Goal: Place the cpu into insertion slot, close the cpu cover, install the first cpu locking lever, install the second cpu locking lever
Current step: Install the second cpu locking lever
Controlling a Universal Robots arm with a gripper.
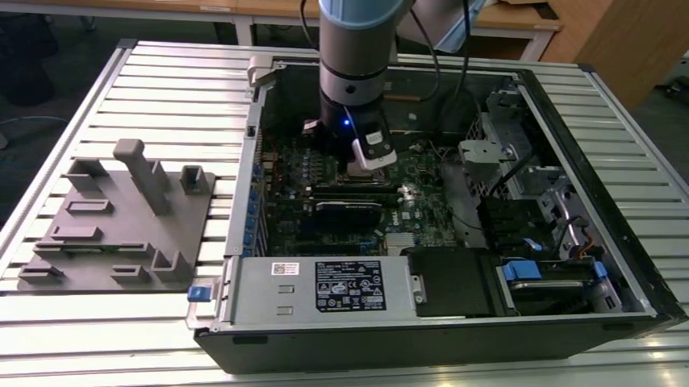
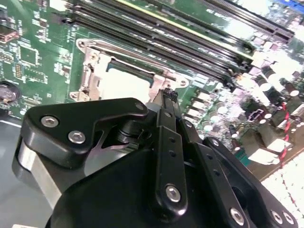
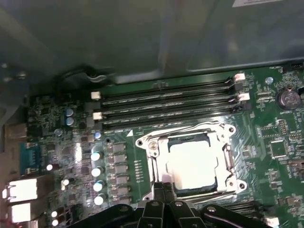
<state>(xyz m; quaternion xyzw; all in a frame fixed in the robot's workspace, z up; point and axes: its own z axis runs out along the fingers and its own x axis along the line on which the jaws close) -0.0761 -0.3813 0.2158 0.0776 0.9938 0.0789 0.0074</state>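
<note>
In the first wrist view the cpu (image 3: 192,161), a pale silver square, lies flat in the insertion slot (image 3: 153,145) on the green board. The cpu cover (image 3: 227,159), a silvery frame, lies down around it. My gripper (image 3: 164,184) is shut, with nothing seen between its black fingers, and its tips are at the edge of the socket's frame beside the cpu. The second wrist view shows the same: the gripper (image 2: 167,95) meets the rim of the cover (image 2: 92,71) next to the cpu (image 2: 124,86). In the exterior view the gripper (image 1: 364,169) reaches down into the open computer case.
Long black memory slots (image 3: 166,102) run beside the socket. Case walls (image 1: 253,161) ring the board, with a power supply (image 1: 323,286) in front and drive bays and cables (image 1: 538,218) on the exterior view's right. A grey fixture (image 1: 119,218) sits on the slatted table at the exterior view's left.
</note>
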